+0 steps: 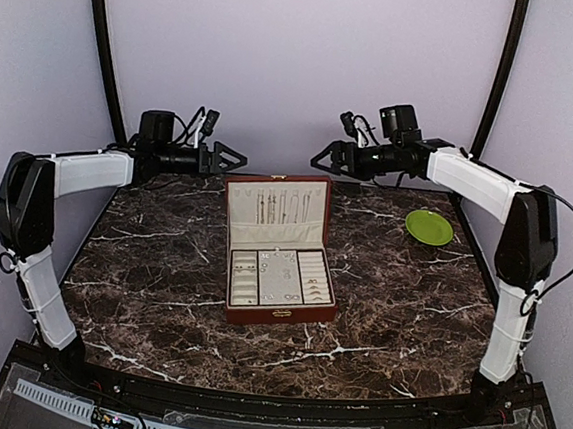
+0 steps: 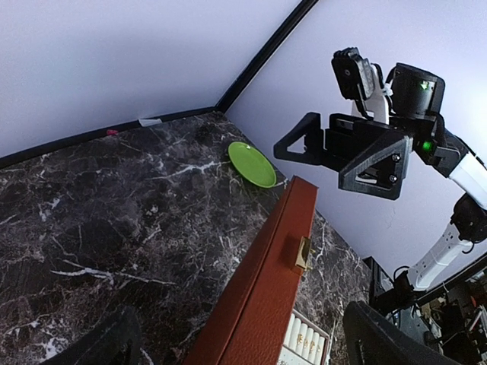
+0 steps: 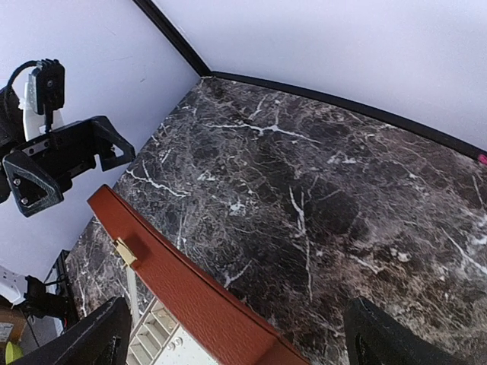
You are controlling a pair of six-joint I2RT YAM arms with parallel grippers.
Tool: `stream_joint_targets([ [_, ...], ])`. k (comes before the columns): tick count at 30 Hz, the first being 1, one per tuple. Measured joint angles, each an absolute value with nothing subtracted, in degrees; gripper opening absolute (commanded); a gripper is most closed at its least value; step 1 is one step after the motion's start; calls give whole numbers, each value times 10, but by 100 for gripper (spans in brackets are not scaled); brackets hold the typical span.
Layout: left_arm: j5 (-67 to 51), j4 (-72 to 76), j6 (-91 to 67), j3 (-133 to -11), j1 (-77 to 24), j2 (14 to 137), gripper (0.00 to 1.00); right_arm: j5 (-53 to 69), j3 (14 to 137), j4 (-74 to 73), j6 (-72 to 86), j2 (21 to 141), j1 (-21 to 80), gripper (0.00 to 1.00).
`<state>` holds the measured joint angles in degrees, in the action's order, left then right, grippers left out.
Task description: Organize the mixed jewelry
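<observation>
Jaws of left gripper (image 1: pixel 233 157) and right gripper (image 1: pixel 320 159) hang spread and empty, flanking wooden box (image 1: pixel 280 311); tiny mixed jewelry (image 1: pixel 279 274) may slip a coarse pinch and scatter

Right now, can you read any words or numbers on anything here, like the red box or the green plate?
No text can be read anywhere.
The red-brown jewelry box: no label, only a plain gold clasp.
The round green plate: blank.
The dark marble table: no writing.
The tiny silvery jewelry pieces: too small to show any marks.
</observation>
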<state>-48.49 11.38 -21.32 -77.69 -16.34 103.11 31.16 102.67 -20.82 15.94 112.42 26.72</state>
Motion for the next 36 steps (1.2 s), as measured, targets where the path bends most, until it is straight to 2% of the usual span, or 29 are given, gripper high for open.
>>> stream_joint_targets([
  [12,-540,27,-150,-788,-186,1039,94,443,1061,-224,149,1167,267,98],
  [20,-556,-22,-115,-741,-217,999,93,495,980,-249,123,1121,282,96],
  [30,-563,-104,-94,-591,-305,831,93,423,736,-241,138,919,340,95],
  [33,-521,-107,-107,-545,-311,762,90,358,670,-222,172,855,349,95],
  [36,-426,-98,-131,-524,-320,699,82,272,640,-204,214,811,360,94],
])
